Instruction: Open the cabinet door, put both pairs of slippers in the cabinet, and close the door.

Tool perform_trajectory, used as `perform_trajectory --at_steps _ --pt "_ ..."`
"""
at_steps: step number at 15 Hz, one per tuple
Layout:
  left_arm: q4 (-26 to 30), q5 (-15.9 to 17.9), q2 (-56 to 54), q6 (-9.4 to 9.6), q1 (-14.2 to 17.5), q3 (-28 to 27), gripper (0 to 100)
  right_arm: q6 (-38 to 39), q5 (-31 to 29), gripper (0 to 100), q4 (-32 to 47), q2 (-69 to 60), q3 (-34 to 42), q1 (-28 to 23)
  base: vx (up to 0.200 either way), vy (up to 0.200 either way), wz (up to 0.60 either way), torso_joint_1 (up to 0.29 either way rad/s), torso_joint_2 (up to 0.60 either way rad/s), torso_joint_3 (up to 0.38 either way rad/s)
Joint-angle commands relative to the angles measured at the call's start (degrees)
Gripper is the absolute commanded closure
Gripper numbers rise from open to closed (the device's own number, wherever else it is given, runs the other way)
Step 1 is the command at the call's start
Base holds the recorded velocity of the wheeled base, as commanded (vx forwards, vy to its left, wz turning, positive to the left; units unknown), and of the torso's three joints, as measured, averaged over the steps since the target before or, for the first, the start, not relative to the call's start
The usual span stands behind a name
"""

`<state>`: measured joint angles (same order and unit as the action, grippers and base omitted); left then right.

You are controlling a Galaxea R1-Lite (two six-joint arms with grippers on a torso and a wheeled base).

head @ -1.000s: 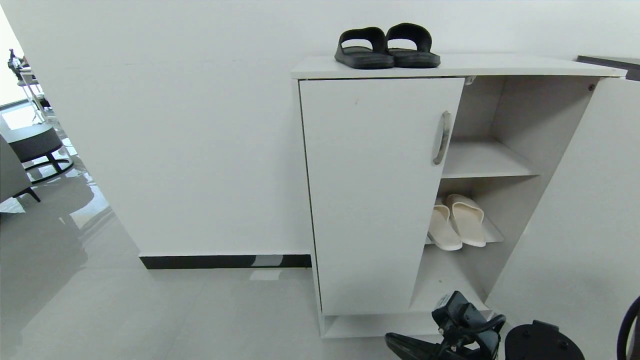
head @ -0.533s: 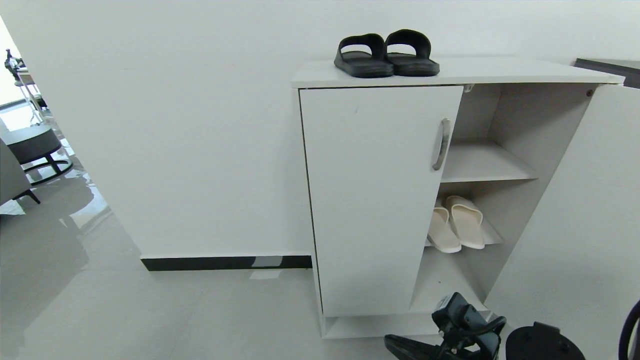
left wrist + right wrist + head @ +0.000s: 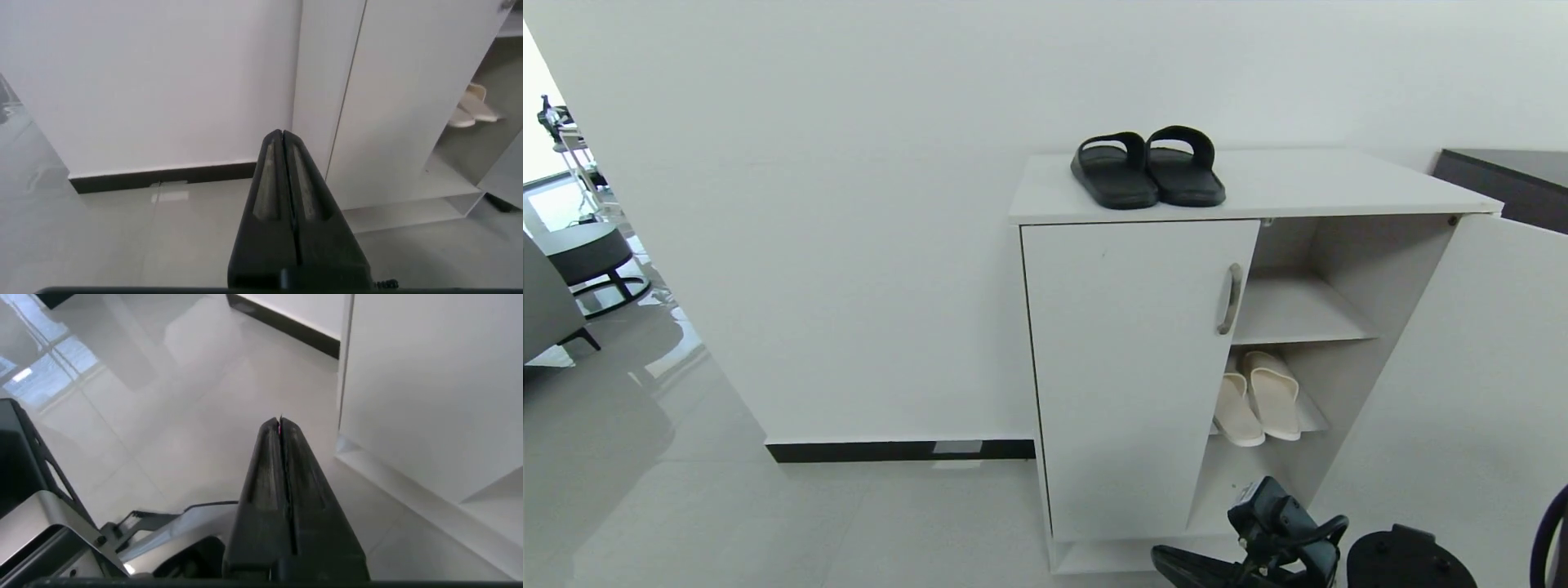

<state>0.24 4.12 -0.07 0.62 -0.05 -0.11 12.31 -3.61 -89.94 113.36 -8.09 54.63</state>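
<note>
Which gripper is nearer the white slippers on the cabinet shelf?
Right, probably. The right gripper sits low before the cabinet base, below the white slippers. The left gripper hangs out in front of the closed door, the slippers well beyond it.

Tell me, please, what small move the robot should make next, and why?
Probably lift an arm toward the black slippers on the cabinet top: the right door stands open, the white slippers already lie on a shelf inside, and the left gripper and right gripper are shut.
</note>
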Motion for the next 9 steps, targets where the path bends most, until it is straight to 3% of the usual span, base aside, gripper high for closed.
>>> perform_trajectory --at_steps 1,9 --pt "0.0 0.0 0.1 -0.01 0.0 -0.1 100 0.0 0.0 100 -0.1 0.2 0.0 0.0 0.000 0.000 0.00 0.183 -0.48 -0.286" --pt "0.0 0.0 0.1 -0.01 0.0 0.0 100 0.1 0.0 100 -0.1 0.3 0.0 0.0 0.000 0.000 0.00 0.207 -0.49 -0.278"
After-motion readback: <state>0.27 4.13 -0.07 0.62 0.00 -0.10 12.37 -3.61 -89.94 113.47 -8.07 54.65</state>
